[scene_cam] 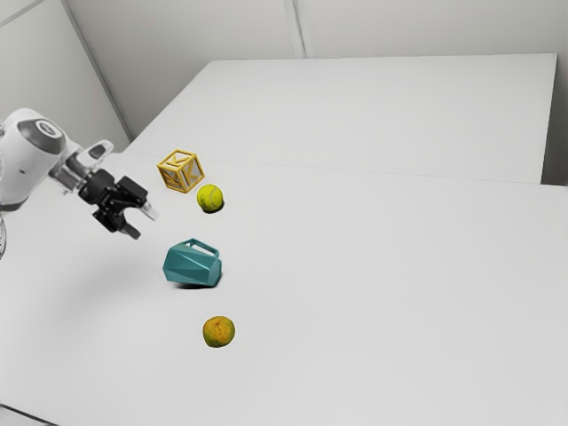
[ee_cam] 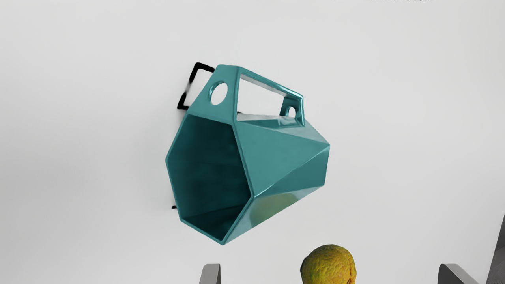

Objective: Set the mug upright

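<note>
The teal faceted mug [scene_cam: 193, 265] lies on its side on the white table, its handle on the upper side. My gripper [scene_cam: 142, 224] is held in the air above the table, apart from the mug, toward the exterior view's upper left of it. In the wrist view the mug [ee_cam: 276, 157] shows its dark hollow mouth and its handle with round holes. The two fingertips of my gripper [ee_cam: 329, 274] stand wide apart, open, with nothing held between them.
An orange-green fruit [scene_cam: 219, 332] rests near the mug; the wrist view also shows the fruit [ee_cam: 329, 264]. On the mug's other side are a yellow-green ball [scene_cam: 210, 198] and a yellow-framed cube [scene_cam: 181, 171]. All stand on the white table [scene_cam: 399, 293].
</note>
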`<move>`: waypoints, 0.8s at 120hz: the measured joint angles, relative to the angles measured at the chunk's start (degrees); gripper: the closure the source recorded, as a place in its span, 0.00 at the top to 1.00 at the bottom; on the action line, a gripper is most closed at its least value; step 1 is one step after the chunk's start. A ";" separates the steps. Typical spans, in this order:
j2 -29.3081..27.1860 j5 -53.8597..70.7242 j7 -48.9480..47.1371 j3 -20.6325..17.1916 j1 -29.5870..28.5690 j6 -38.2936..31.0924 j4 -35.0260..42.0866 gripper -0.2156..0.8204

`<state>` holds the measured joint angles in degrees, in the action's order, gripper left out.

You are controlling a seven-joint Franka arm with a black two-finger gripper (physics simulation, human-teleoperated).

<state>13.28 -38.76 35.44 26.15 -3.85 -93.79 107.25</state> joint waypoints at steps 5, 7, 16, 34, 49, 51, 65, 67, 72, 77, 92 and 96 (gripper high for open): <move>0.93 -1.02 0.96 -0.09 -0.01 -0.52 0.00 0.79; 1.32 -1.47 1.37 -0.12 0.00 -0.75 0.00 0.79; 2.82 -3.42 3.08 -0.36 0.00 -1.67 0.06 0.79; 5.39 -6.88 5.93 -0.48 0.00 -2.76 1.51 0.79; 6.54 -9.73 7.82 -1.38 -0.02 -3.23 3.45 0.79; 6.60 -10.20 8.05 -1.52 -0.01 -3.27 3.76 0.79; 6.77 -13.57 9.49 -2.69 -0.01 -3.47 5.41 0.79; 6.78 -14.01 9.67 -2.77 -0.01 -3.48 5.70 0.79; 6.79 -14.97 10.11 -2.88 -0.05 -3.44 6.22 0.79; 6.79 -15.66 10.52 -2.92 -0.11 -3.37 6.51 0.74; 6.75 -16.72 11.57 -2.95 -0.17 -3.21 6.62 0.41; 6.68 -16.86 11.82 -2.95 -0.18 -3.13 6.57 0.35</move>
<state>19.96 -55.61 47.26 23.20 -4.03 -96.93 113.82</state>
